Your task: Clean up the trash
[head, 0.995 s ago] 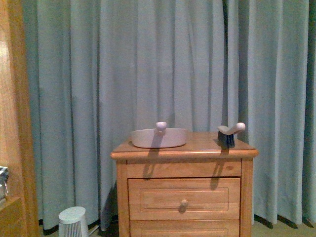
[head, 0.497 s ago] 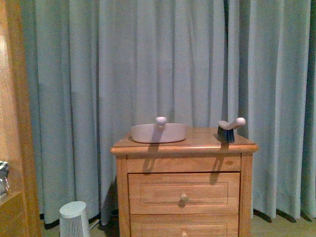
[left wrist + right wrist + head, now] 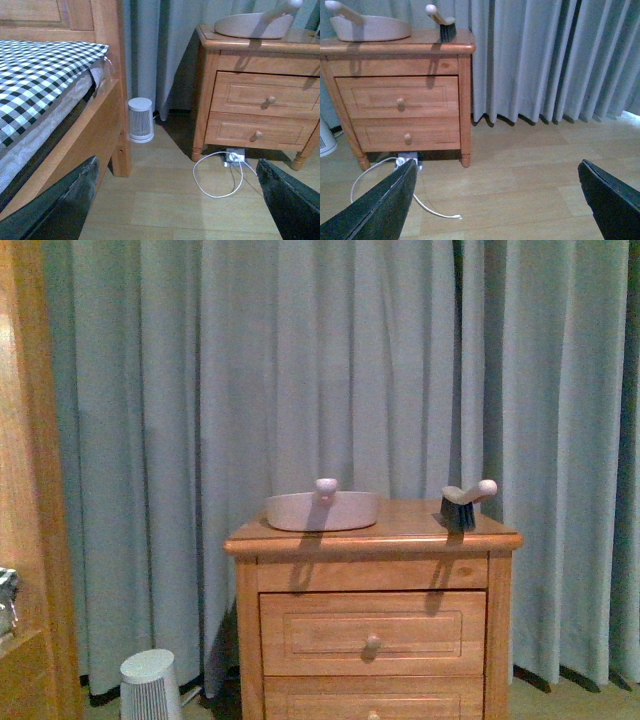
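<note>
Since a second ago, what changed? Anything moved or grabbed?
Only the front view shifted: the whole scene sits slightly higher in frame than a second ago, with hardly any change in the last half second. Nothing was taken or let go. The left gripper and right gripper are open and empty now. The dustpan and brush keep their places on the nightstand, as does the small white appliance on the floor.

**A bedroom in a home**

A wooden bed (image 3: 107, 75) with a black-and-white checked sheet (image 3: 40, 75) stands near a two-drawer bedside cabinet (image 3: 372, 630) (a dustpan (image 3: 322, 510) and brush (image 3: 462, 505) sit on top). Floor-length grey-blue curtains (image 3: 300, 370) hang behind, above a wood-plank floor (image 3: 530, 170).
</note>
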